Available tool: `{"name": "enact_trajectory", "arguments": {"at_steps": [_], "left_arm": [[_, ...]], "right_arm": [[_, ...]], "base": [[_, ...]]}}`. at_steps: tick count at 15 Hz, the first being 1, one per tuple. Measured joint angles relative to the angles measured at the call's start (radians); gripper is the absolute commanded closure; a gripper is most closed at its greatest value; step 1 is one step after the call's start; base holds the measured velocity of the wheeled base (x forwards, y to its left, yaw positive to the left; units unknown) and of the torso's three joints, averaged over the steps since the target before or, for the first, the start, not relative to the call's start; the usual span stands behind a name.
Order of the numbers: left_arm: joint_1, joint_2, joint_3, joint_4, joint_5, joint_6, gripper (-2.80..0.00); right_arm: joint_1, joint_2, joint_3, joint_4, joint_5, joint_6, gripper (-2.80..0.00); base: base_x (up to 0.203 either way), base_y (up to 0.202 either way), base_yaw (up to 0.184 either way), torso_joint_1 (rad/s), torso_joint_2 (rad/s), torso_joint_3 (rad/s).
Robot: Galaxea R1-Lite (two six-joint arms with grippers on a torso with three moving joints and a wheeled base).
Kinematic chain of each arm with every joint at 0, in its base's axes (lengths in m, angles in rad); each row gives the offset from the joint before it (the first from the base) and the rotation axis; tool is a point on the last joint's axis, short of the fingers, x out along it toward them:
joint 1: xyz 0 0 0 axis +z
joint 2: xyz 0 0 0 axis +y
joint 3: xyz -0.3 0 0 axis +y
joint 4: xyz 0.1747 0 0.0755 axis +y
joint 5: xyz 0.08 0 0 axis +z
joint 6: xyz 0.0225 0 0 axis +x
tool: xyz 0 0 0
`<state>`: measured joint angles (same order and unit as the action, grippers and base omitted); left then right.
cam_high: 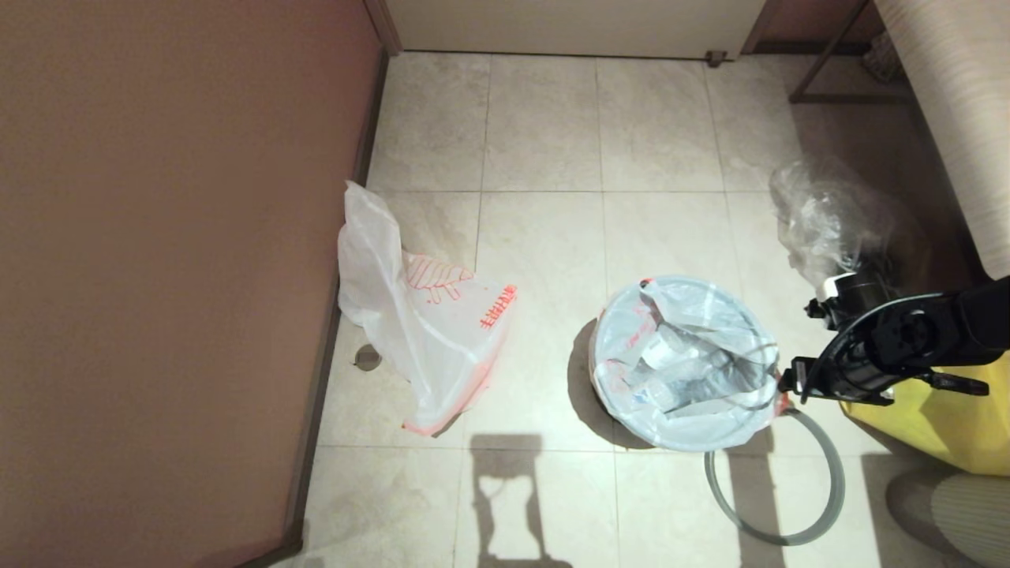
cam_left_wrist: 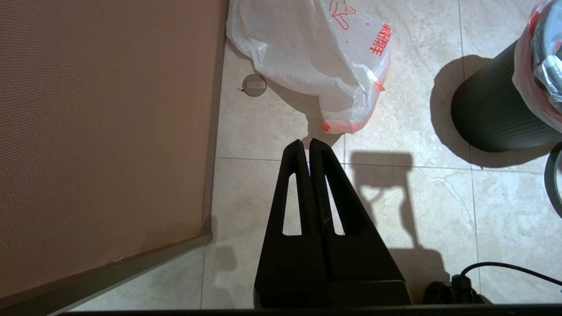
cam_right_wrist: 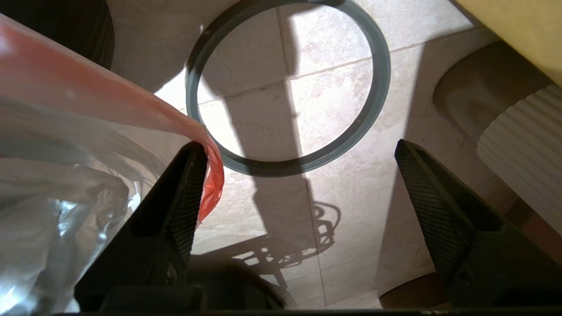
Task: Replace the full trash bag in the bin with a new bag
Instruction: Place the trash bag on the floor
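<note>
Beige floor tiles [cam_high: 544,260], bounded by a brown wall panel [cam_high: 173,260] on the robot's left, carry every item shown. One black bin [cam_left_wrist: 491,118] stands near the centre, lined by the full trash bag [cam_high: 682,363], whose mouth is folded over the bin's edge with clear bottles visible inside. One grey rim ring [cam_high: 821,505] lies flat on the floor, touching or just beside the bin's base. One new bag [cam_high: 426,315] lies limp beside the wall, well apart from the bin. One clear bag [cam_high: 821,213] and one yellow sack [cam_high: 947,418] sit on the robot's right.

Right gripper [cam_right_wrist: 298,193]: fingers spread wide and empty, hovering at the bin's right edge, one finger against the bag's orange-pink hem [cam_right_wrist: 210,175]. Left gripper [cam_left_wrist: 309,149]: fingers pressed together, holding nothing, parked above bare floor near the new bag.

Handling, as judged: the full bag's film is thin, soft and slippery, and would likely tear under a sharp pull; its contents look bulky yet light. The gathered hem at the rim offers the firmest hold.
</note>
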<state>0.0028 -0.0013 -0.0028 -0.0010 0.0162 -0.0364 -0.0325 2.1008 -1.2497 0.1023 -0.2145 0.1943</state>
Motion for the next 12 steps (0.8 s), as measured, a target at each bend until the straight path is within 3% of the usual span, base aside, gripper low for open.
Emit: {"name": "enact_trajectory", "arguments": {"at_steps": [6,12], "left_arm": [[0.0,0.0,0.0,0.0,0.0,0.0,0.0],[0.0,0.0,0.0,0.0,0.0,0.0,0.0]], "right_arm": [[0.003,0.055,-0.005,-0.019,0.021,0.007,-2.8],[-0.031,0.065,0.0,-0.025,0.257,0.026,-2.8]], "base": [[0.0,0.0,0.0,0.0,0.0,0.0],[0.0,0.0,0.0,0.0,0.0,0.0]]}}
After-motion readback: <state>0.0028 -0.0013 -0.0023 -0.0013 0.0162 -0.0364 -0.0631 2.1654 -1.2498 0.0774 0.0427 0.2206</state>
